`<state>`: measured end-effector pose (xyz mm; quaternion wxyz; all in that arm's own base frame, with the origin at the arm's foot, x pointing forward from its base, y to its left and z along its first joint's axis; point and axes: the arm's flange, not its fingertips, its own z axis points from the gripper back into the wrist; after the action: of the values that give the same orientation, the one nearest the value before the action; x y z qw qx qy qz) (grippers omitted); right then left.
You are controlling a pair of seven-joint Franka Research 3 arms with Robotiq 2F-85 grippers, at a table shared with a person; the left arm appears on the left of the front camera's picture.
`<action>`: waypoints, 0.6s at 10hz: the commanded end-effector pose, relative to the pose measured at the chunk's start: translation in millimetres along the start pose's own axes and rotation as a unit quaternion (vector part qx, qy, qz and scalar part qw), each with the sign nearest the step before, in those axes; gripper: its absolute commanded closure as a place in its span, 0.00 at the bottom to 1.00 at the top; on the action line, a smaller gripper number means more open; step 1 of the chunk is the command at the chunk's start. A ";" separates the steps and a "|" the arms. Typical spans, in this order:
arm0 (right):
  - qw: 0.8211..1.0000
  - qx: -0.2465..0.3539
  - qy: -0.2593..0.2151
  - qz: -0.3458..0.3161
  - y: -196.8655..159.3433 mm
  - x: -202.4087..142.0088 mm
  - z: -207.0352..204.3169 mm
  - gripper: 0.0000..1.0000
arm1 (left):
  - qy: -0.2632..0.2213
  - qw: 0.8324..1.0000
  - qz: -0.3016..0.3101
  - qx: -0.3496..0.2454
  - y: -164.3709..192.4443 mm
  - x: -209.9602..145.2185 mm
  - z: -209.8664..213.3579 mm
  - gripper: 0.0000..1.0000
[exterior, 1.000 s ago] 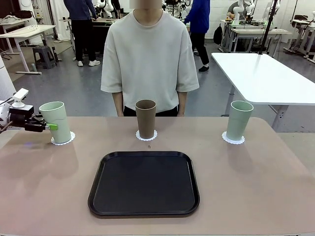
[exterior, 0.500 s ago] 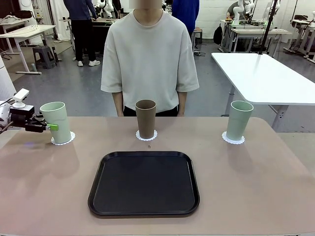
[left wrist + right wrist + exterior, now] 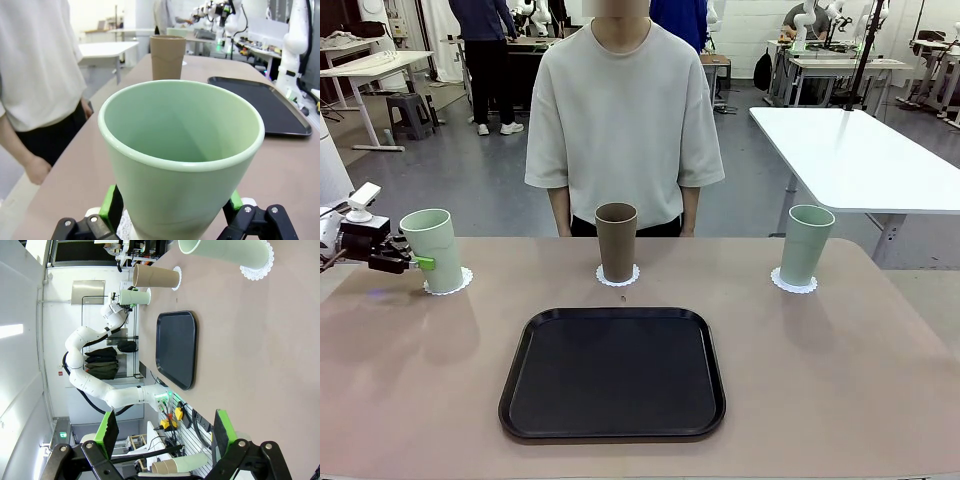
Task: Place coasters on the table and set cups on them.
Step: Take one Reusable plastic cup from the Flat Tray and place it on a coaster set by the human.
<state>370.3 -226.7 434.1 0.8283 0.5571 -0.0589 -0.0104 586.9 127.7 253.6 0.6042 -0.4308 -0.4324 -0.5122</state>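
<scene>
Three cups stand upright on white scalloped coasters along the far side of the beige table [image 3: 840, 380]: a mint cup [image 3: 432, 250] on the left coaster [image 3: 450, 284], a brown cup [image 3: 616, 240] on the middle coaster [image 3: 618, 279], and a mint cup [image 3: 807, 243] on the right coaster [image 3: 793, 286]. My left gripper [image 3: 423, 262] is open around the left mint cup [image 3: 180, 160], a green pad on each side of its lower wall. My right gripper [image 3: 165, 440] is open and holds nothing, well back from the right mint cup [image 3: 225, 252].
A black rounded-square tray [image 3: 612, 372] lies bare on the near middle of the table. A person [image 3: 625, 110] stands at the far edge behind the brown cup, arms down. A white table [image 3: 850, 150] stands beyond the right corner.
My left gripper has drawn back slightly to the left along the cup, which has stayed on its coaster. Nothing else on the table has moved.
</scene>
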 end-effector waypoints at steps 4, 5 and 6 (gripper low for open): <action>1.000 0.003 0.000 0.002 1.4 -4.5 -1.8 0.00 | 0.022 1.000 -0.009 -0.007 1.0 0.0 -1.7 0.00; 1.000 0.003 0.000 0.002 1.4 -4.5 -1.8 0.00 | 0.025 1.000 -0.007 -0.009 1.1 -0.3 -2.0 0.00; 1.000 0.003 0.000 0.002 1.4 -4.5 -1.8 0.00 | 0.028 1.000 -0.007 -0.010 1.0 -0.9 -2.2 0.00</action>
<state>370.3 -226.7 434.1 0.8283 0.5571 -0.0589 -0.0104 586.1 128.2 251.9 0.6067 -0.4283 -0.4235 -0.5188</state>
